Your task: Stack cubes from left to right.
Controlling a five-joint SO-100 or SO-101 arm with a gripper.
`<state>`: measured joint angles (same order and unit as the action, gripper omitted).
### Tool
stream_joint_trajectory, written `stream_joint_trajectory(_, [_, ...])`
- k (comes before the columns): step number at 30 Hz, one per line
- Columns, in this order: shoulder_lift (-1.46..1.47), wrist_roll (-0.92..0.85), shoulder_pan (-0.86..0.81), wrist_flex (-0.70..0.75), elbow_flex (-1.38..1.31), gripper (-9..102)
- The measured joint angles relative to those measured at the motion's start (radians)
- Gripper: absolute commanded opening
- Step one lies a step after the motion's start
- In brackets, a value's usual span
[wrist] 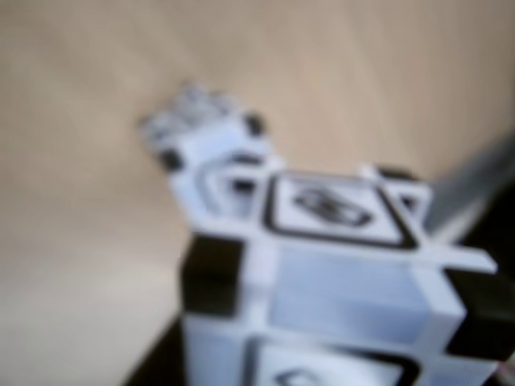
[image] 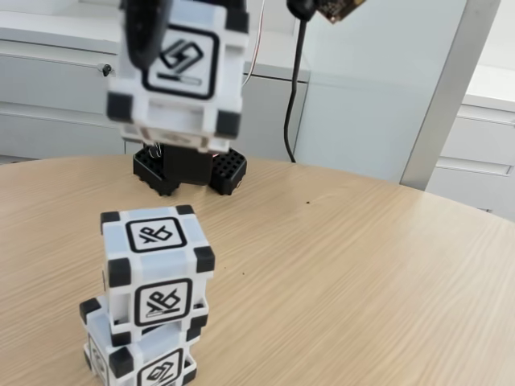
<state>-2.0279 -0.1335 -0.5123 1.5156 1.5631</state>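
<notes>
So, in the fixed view, two cubes are already stacked at the left: the top cube [image: 157, 269] sits a bit crooked on the bottom cube [image: 141, 358]. Above them hangs the third cube [image: 181, 68], tipped a little, with no long side. The gripper [image: 149, 36] is squeezing it. It still needs putting on top.

Three cubes [image: 179, 68] [image: 157, 269] [image: 141, 358] — white, black corner blocks, black-framed symbols; table [image: 354, 265] — pale wood grain.
</notes>
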Motion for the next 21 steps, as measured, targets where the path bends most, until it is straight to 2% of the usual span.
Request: stream_joint_trajectory(21, [0.043,0.037,-0.002,0.0,0.066,13])
